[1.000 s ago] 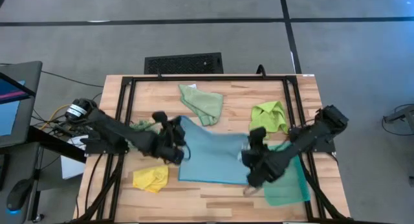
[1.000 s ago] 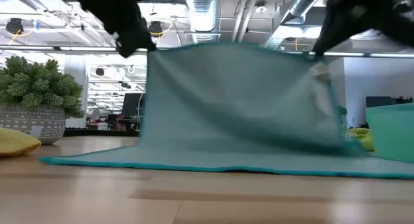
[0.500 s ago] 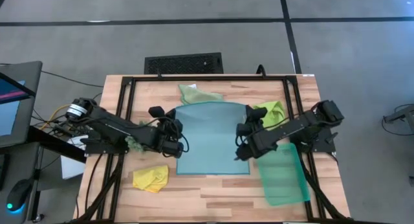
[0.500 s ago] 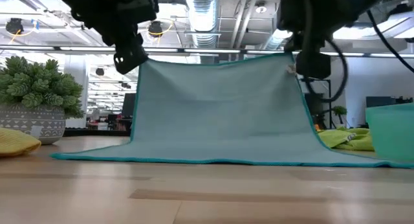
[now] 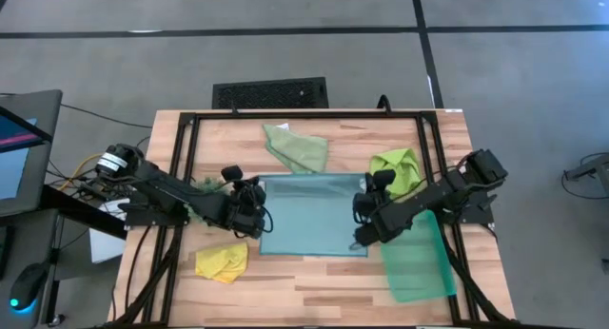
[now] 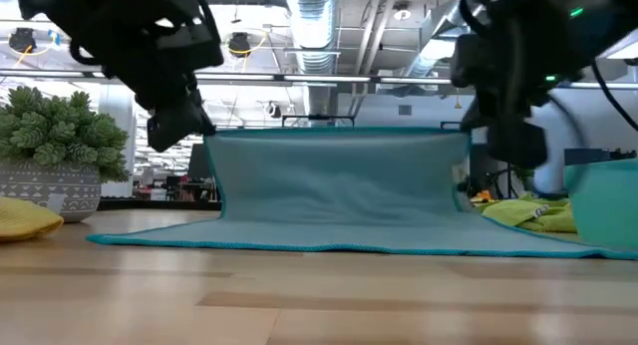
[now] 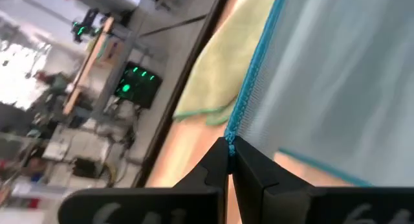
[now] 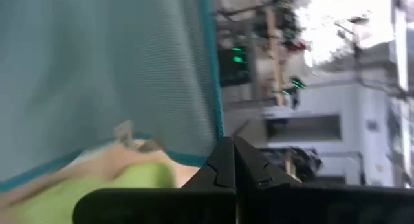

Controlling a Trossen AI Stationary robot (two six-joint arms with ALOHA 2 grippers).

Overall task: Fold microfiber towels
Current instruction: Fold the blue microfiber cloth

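Note:
The light blue towel (image 5: pixel 314 220) is at the table's middle. Its near part lies on the wood and its other edge (image 6: pixel 339 133) is held up between my two grippers. My left gripper (image 5: pixel 259 218) (image 7: pixel 228 146) is shut on the raised edge's left corner. My right gripper (image 5: pixel 362 226) (image 8: pixel 226 146) is shut on its right corner. The pale sage green towel (image 5: pixel 297 146) and the lime green towel (image 5: pixel 398 167) lie crumpled at the back. The yellow towel (image 5: pixel 221 262) lies crumpled at the near left. My left gripper pinches the towel's teal hem (image 7: pixel 234 128) at the raised edge's left corner between its two fingertips. It comes from the table's left, slanting down. The corner is clear of the table. The cloth below it runs down to the wood. My right gripper pinches the hem (image 8: pixel 218 128) at the raised edge's right corner between its fingertips. It comes from the table's right, slanting down. The raised edge runs level and taut across to the other gripper, and the towel's near edge (image 6: pixel 339 247) rests on the table.
A teal plastic tray (image 5: pixel 419 258) stands at the near right, close under my right arm. A dark green spiky clump (image 5: pixel 205 186) sits under my left arm. A black frame (image 5: pixel 304 115) rims the table, and bare wood lies along the near edge.
Both grippers have sunk, bringing the towel's raised edge down a little, still well above the table. My right gripper has also gone toward the far edge. The raised edge has gone from sagging to straight and level, and the near edge has stayed on the wood.

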